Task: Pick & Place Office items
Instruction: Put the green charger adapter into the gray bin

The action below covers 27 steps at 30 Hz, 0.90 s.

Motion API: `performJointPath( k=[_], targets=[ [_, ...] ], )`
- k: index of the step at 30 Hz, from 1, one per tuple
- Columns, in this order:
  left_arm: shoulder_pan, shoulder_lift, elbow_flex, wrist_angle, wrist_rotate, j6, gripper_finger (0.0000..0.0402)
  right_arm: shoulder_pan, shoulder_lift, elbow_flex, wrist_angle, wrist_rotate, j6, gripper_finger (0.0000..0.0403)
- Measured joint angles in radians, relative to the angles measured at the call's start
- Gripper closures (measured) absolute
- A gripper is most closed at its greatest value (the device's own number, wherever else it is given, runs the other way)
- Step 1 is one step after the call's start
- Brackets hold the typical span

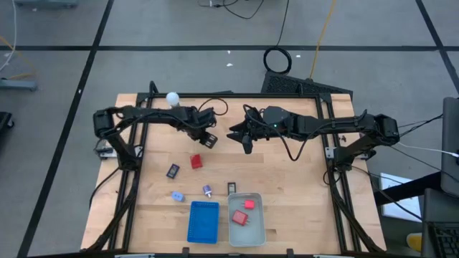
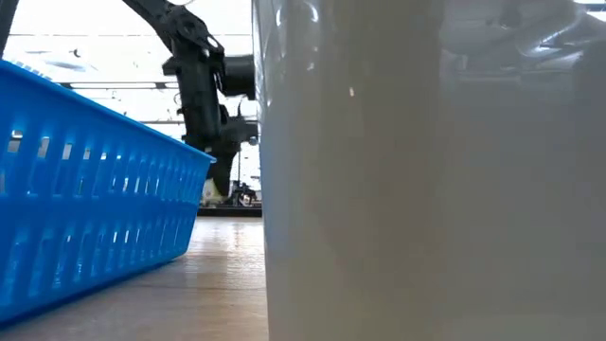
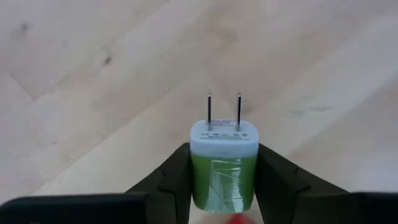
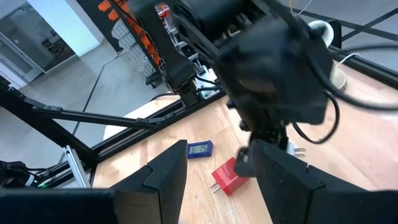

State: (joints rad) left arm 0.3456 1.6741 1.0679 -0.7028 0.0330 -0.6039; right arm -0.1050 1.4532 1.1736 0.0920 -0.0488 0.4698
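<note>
A green plug adapter with a white top and two metal prongs sits between the fingers of my left gripper, above the middle of the table's far half. My right gripper hangs just right of it, open and with nothing between its fingers. On the wood lie a red item, a black one, a light blue one, a purple-topped one and another black one. Two red items lie in the pale grey tray. My left gripper pinches the adapter's green body by two opposite sides between its two fingers. The fingers come from above, pointing steeply down. The white top and the prongs stick out past the fingertips toward the table, and the adapter hangs clear of the wood.
A blue tray stands beside the pale grey tray at the near edge; both fill the low view. A white ball on a round base stands at the far edge. Black frame rails run along the table's sides.
</note>
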Motion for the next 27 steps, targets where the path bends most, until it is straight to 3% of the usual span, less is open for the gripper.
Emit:
performJointPath(
  k=[7,14,22,27],
  targets=[
    [-0.027,-0.174,0.001,-0.002,-0.003,0.022,0.0272,-0.012,-0.051,0.0,0.008,0.077,-0.038,0.0232],
    [-0.07,-0.301,0.001,0.008,0.027,-0.005,0.0272,-0.074,-0.189,0.0,-0.022,0.16,-0.079,0.0232],
    [-0.167,-0.327,0.001,0.164,0.066,-0.064,0.0272,-0.167,-0.282,0.001,-0.186,0.155,-0.127,0.0232],
    [-0.218,-0.328,0.004,0.273,0.064,-0.092,0.0272,-0.195,-0.298,0.001,-0.198,0.154,-0.15,0.0232]
  ],
)
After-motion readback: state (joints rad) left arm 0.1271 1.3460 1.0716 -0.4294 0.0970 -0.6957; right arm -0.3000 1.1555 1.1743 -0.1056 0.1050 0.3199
